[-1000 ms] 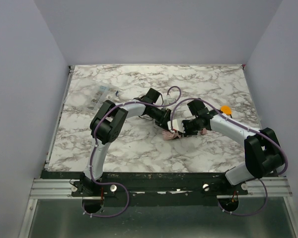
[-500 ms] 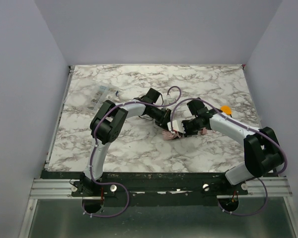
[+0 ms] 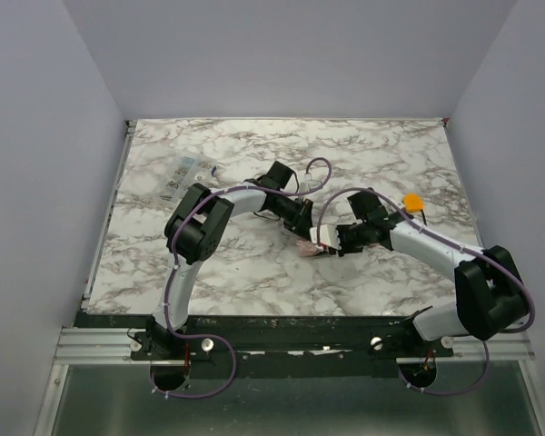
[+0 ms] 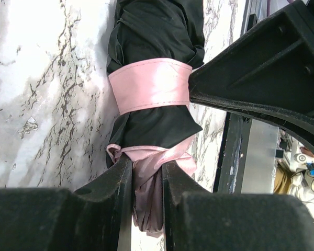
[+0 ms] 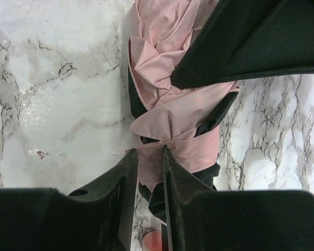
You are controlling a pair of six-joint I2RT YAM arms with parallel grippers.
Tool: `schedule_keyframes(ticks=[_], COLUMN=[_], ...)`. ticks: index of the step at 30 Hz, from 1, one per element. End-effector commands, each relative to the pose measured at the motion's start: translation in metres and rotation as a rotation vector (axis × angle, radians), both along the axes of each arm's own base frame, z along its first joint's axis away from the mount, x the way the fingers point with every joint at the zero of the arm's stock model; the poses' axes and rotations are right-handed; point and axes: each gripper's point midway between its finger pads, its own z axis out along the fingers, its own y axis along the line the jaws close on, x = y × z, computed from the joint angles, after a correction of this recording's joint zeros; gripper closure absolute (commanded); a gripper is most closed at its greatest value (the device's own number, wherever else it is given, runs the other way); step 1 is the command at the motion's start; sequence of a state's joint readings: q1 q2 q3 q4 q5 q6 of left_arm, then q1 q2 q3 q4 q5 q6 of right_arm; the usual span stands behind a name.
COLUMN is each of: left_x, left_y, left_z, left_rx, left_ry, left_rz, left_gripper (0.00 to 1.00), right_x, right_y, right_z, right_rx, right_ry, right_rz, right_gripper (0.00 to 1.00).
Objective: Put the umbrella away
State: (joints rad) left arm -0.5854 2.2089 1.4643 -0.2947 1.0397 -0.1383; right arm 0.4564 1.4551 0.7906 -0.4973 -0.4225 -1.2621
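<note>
Umbrella (image 3: 312, 247) lies folded near the middle of the marble table (image 3: 391, 154). It sits between both grippers, which mostly hide it in the top view.

Left gripper (image 4: 146, 168): fingers are clamped on the bunched pink canopy fabric at one end. The long axis runs straight out from these fingers, in line with them. The pink strap (image 4: 149, 86) wraps the black folds just beyond the fingertips.

Right gripper (image 5: 149, 152): fingers are part open at the pink strap, not pinching it. This arm comes in from the other side, so the bundle also runs away from its fingers, and the two heads sit close together.

Neither arm is nearer; both are at it.

Judgement: the next move turns on that shared axis. A pull along it by either arm loads the other's pinch, and the right's thin-edge hold looks likelier to slip first.

Orange object (image 3: 411, 201) sits well apart, beyond the right arm.
</note>
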Motion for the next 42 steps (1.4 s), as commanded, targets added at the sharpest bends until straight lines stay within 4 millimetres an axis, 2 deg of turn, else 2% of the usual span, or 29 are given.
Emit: schedule_keyframes(ticks=[1,4,10,13,17,18,20,21,23,27,31,33,36,42], left_x=[-0.011,-0.011,-0.012,-0.012,-0.012,-0.012,-0.012,-0.012,-0.012,-0.012,-0.012,-0.012,-0.007,0.005], left_y=[0.037,0.037,0.035,0.034,0.034,0.034,0.034,0.034,0.034,0.034,0.032,0.031,0.027,0.02], left_z=[-0.064,-0.064,-0.062,-0.061,-0.06,-0.06,-0.06,-0.06,-0.06,-0.06,-0.057,-0.054,-0.042,-0.013], left_rx=[0.251,0.25,0.246,0.241,0.241,0.241,0.243,0.243,0.244,0.245,0.233,0.214,0.176,0.11], left_ry=[0.088,0.09,0.102,0.108,0.118,0.119,0.122,0.121,0.123,0.123,0.141,0.157,0.143,0.101], left_rz=[0.064,0.064,0.06,0.057,0.052,0.051,0.05,0.05,0.051,0.051,0.057,0.065,0.085,0.093], left_gripper=[1.0,1.0,1.0,1.0,1.0,1.0,1.0,1.0,1.0,1.0,1.0,0.95,0.78,0.53], right_x=[-0.023,-0.017,-0.019,-0.029,-0.034,-0.035,-0.035,-0.036,-0.038,-0.034,-0.029,-0.034,-0.038,-0.036], right_y=[-0.069,-0.071,-0.082,-0.089,-0.088,-0.088,-0.09,-0.09,-0.082,-0.06,-0.066,-0.07,-0.071,-0.068], right_z=[-0.056,-0.058,-0.071,-0.08,-0.082,-0.082,-0.083,-0.083,-0.077,-0.05,-0.053,-0.06,-0.066,-0.065], right_rx=[-0.293,-0.299,-0.333,-0.353,-0.345,-0.347,-0.356,-0.355,-0.32,-0.217,-0.261,-0.286,-0.294,-0.28], right_ry=[0.064,0.026,-0.044,-0.044,-0.031,-0.034,-0.032,-0.026,0.002,0.031,0.04,0.077,0.107,0.108], right_rz=[-0.14,-0.148,-0.123,-0.098,-0.082,-0.078,-0.074,-0.074,-0.076,-0.075,-0.08,-0.075,-0.077,-0.085], right_gripper=[0.73,0.83,0.92,0.92,0.92,0.9,0.78,0.75,0.73,0.73,0.76,0.78,0.78,0.78])
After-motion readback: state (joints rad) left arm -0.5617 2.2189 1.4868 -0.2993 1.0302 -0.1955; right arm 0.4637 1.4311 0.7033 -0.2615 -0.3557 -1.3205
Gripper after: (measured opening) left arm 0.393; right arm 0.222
